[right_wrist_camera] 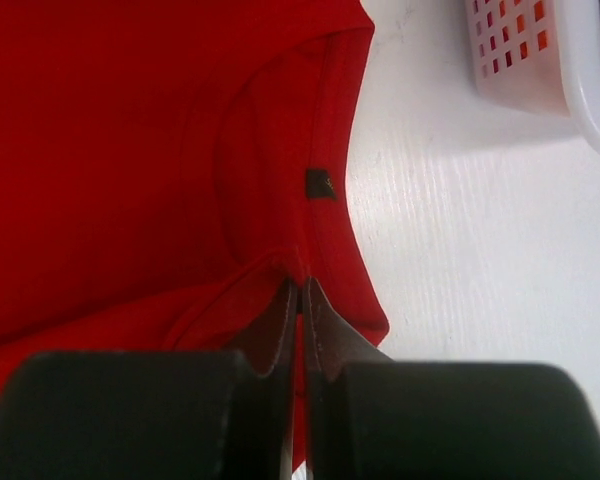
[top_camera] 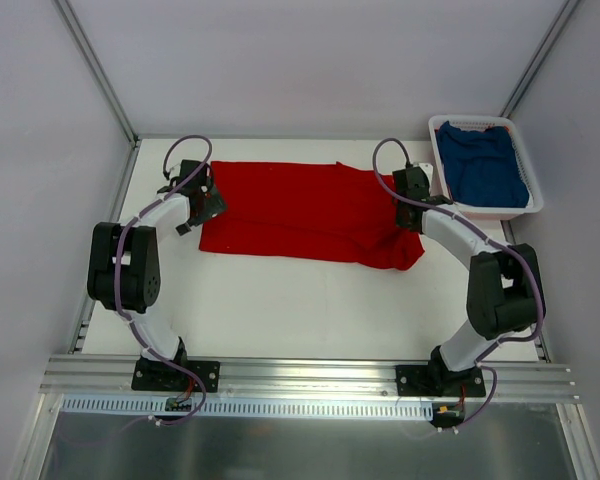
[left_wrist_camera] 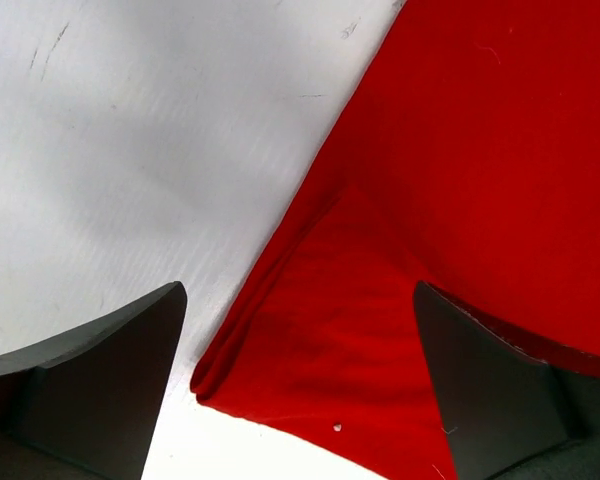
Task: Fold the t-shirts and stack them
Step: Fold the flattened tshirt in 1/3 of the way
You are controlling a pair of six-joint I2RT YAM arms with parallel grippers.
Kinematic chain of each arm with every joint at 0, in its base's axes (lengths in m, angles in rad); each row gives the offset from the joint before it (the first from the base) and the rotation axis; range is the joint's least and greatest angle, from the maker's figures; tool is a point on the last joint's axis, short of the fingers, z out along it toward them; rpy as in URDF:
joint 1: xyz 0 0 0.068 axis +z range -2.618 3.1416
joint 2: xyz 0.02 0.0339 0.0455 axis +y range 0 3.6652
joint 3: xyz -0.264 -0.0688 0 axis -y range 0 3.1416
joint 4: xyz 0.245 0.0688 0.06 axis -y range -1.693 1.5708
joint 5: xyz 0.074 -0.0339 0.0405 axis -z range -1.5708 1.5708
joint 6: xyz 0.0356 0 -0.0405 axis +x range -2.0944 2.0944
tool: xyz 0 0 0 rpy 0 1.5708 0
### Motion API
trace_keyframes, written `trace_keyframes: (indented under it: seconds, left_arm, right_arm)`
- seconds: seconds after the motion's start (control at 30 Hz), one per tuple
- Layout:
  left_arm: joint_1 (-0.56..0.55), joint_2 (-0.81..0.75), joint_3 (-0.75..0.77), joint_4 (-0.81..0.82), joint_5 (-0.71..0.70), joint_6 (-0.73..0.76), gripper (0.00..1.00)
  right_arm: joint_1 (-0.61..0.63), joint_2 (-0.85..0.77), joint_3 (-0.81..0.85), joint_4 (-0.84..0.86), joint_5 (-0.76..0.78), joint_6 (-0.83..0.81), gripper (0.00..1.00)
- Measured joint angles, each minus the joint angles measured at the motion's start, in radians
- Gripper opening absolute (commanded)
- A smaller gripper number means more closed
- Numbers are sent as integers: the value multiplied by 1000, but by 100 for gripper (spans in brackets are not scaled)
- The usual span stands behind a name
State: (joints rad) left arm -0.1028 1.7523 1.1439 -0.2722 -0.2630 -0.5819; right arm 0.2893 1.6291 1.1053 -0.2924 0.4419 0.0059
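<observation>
Bright red soft cloth t-shirt (top_camera: 300,210) lies partly folded, stretched sideways across the far half of the white table (top_camera: 280,300).
A white slatted plastic basket (top_camera: 495,212) at the far right corner holds a deep blue t-shirt (top_camera: 485,165). The right gripper (right_wrist_camera: 298,288) is pinched on the red collar edge; the left gripper (left_wrist_camera: 298,300) stands wide apart over a folded corner.
</observation>
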Motion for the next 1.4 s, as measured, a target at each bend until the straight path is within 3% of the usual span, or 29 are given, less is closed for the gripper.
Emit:
trace_keyframes:
  seconds: [0.5,0.57,0.6,0.7,0.77,1.07,1.4]
  left_arm:
    - [-3,-88,-53,3,9,-2,99]
    - [-9,-104,-69,3,14,-2,99]
    - [-11,-112,-76,3,19,-3,99]
    - [-22,-133,-94,3,21,-3,99]
    - [-29,-153,-108,3,24,-3,99]
    - [-63,-245,-167,3,28,-5,99]
    - [-88,-329,-244,-2,32,-8,99]
  right_arm:
    - [-11,66,62,8,-18,-19,0]
    - [-17,93,89,1,-21,-19,12]
    - [-19,109,105,-3,-21,-19,27]
    - [-23,148,144,-17,-19,-22,44]
    - [-24,154,153,-26,-19,-24,50]
    - [2,72,154,-79,-17,-29,45]
    - [208,-45,128,-98,-14,0,39]
